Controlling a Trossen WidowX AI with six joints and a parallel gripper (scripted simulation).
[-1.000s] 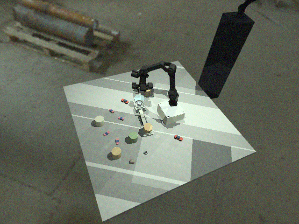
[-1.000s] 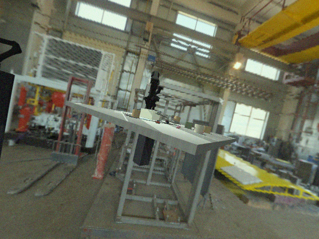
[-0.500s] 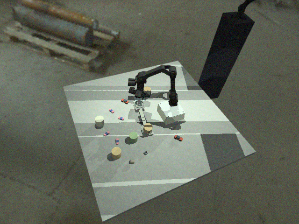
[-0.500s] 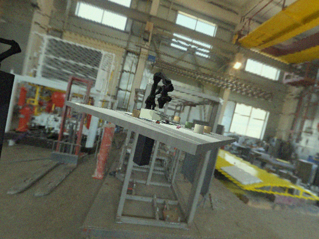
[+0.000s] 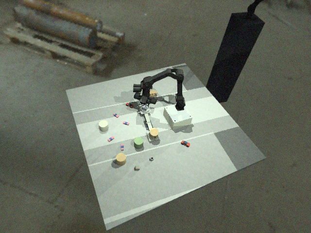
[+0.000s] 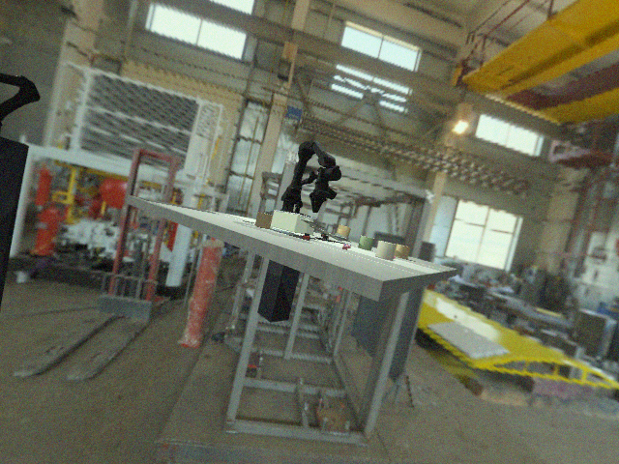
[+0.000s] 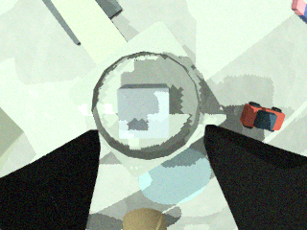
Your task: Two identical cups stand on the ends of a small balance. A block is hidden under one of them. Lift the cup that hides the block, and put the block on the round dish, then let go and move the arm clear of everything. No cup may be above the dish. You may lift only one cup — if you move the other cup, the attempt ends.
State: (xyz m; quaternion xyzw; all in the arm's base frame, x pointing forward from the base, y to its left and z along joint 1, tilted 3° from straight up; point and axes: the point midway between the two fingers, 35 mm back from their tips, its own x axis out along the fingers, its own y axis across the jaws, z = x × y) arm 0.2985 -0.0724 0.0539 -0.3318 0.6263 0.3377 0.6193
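Your block (image 5: pixel 144 108) (image 7: pixel 143 111), a flat-faced pale grey cube, sits bare inside the thin round rim (image 7: pixel 94 106) on the balance's end, nearer the counter's (image 5: pixel 175 170) (image 6: pixel 319 257) upper edge in the top view. Your black gripper (image 5: pixel 144 101) (image 6: pixel 315 210) (image 7: pixel 153 136) stands partly open, holding nothing, with the block beyond its fingertips; the smooth pale-blue dish (image 7: pixel 178 181) lies just beside the balance.
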